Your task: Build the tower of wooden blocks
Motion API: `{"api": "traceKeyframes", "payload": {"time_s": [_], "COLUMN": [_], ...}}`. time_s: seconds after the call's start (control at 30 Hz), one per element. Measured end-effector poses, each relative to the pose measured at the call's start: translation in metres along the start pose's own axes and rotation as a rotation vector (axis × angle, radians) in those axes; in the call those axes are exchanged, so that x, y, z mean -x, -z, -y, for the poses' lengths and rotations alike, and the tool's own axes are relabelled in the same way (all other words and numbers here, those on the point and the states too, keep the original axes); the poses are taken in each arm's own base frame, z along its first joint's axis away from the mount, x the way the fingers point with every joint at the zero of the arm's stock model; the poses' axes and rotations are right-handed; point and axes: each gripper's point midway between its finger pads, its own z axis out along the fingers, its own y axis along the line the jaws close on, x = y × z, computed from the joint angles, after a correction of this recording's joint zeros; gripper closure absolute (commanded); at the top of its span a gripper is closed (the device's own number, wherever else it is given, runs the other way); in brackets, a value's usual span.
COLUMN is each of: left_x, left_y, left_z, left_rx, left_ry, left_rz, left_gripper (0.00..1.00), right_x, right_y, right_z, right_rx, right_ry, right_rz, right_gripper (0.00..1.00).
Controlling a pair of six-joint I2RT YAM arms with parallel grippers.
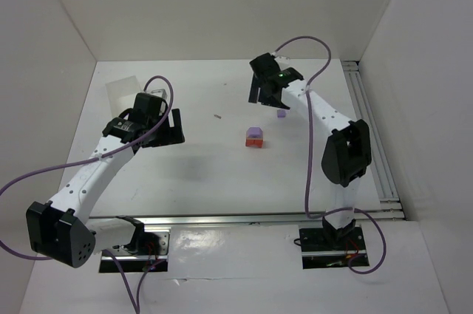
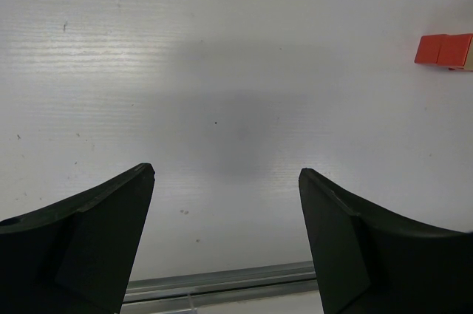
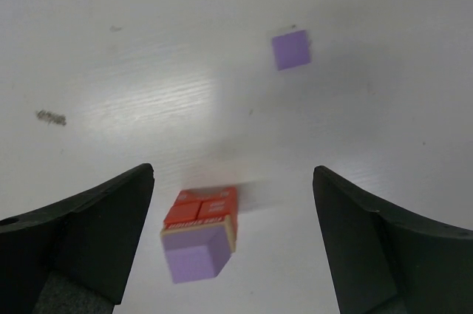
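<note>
Right wrist view: right gripper (image 3: 233,173) fingers spread, empty, as are the left gripper (image 2: 225,172) fingers; lilac cube (image 3: 290,49) probably light, rigid, slick, so pinch opposite flat faces.

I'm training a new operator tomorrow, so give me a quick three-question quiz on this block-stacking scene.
1. True or false: the right gripper is shut on a cube.
2. What colour is the top cube of the wood block tower? A red-orange, B lilac, C green.
3. How many cubes lie on the table apart from the tower?
Key: 1 false, its jaws stand wide open and empty. 2 B. 3 one, the loose lilac cube.
</note>
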Motion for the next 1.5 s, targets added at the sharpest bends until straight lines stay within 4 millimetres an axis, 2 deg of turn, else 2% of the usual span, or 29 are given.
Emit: {"api": "traceKeyframes", "payload": {"time_s": [0.17, 0.3, 0.53, 0.7, 0.87, 0.97, 1.23, 1.33, 1.43, 1.5], "left_x": [0.000, 0.000, 0.000, -0.002, -0.004, -0.004, -0.004, -0.004, -0.004, -0.004], "left_y": [0.000, 0.000, -0.002, -0.006, -0.010, -0.011, -0.012, -0.012, -0.012, -0.012], "left_z": [0.000, 0.000, -0.001, -0.002, -0.003, -0.003, -0.003, -0.003, -0.003, -0.003], "left_rx": [0.001, 0.003, 0.009, 0.016, 0.023, 0.024, 0.025, 0.025, 0.025, 0.026], "left_ry": [0.000, 0.000, 0.000, -0.001, -0.002, -0.003, -0.003, -0.003, -0.003, -0.003], "left_rz": [0.000, 0.000, -0.001, -0.015, -0.030, -0.033, -0.032, -0.031, -0.030, -0.031], "left_gripper": [0.08, 0.08, 0.08, 0.08, 0.08, 0.08, 0.08, 0.08, 0.08, 0.08], "right_x": [0.021, 0.016, -0.016, -0.024, -0.029, -0.032, -0.028, -0.027, -0.023, -0.020], "right_y": [-0.033, -0.063, -0.116, -0.137, -0.152, -0.158, -0.161, -0.161, -0.161, -0.160], "right_z": [0.052, 0.074, 0.083, 0.082, 0.086, 0.087, 0.085, 0.085, 0.084, 0.084], "right_rx": [-0.088, -0.112, -0.058, -0.033, -0.025, -0.018, -0.008, -0.007, -0.012, -0.020], "right_ry": [-0.061, -0.058, 0.025, 0.060, 0.073, 0.074, 0.073, 0.075, 0.082, 0.087], "right_rz": [-0.017, -0.062, -0.167, -0.184, -0.193, -0.200, -0.185, -0.181, -0.170, -0.159], "right_gripper": [0.07, 0.14, 0.17, 0.28, 0.38, 0.38, 0.45, 0.51, 0.67, 0.72]}}
